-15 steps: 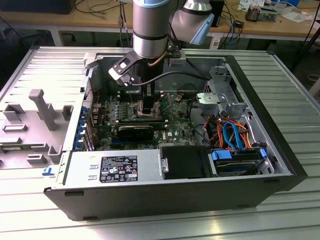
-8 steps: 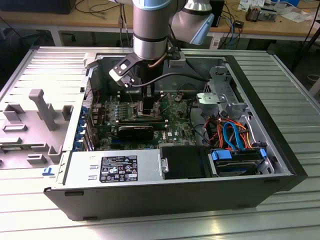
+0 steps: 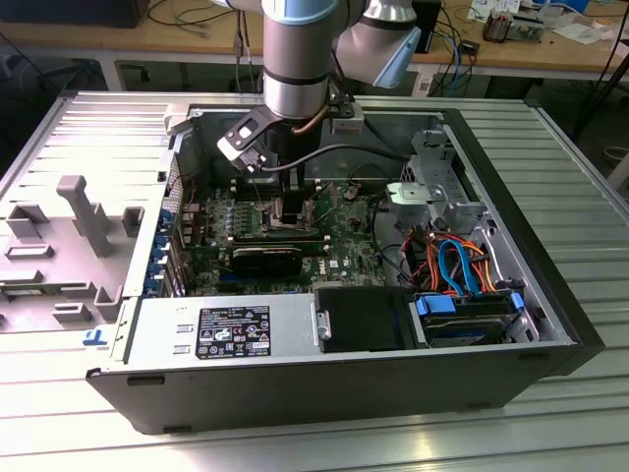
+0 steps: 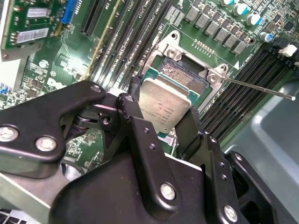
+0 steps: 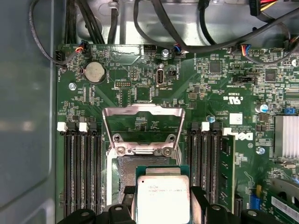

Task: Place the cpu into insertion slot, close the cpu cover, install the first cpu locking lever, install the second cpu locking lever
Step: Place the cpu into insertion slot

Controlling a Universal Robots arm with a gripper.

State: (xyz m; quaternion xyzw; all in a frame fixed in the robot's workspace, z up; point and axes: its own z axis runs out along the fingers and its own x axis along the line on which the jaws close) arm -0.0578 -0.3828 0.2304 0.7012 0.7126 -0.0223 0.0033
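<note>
We hold the cpu over the open socket

Our gripper [image 5: 162, 205] clasps the cpu [image 5: 162, 198] by 2 opposite edges, with a black finger [image 5: 198, 205] against each side and the silver top facing us. The chip overlaps part of the insertion slot [image 5: 140, 167], whose dark bed shows between it and the hinge. The cpu cover [image 5: 142, 109] lies flipped open over the green motherboard [image 5: 201, 88]. Black memory slots [image 5: 79, 168] flank the socket, and we see a round coin battery [image 5: 95, 72] and black cables [image 5: 154, 23] farther out.
</note>
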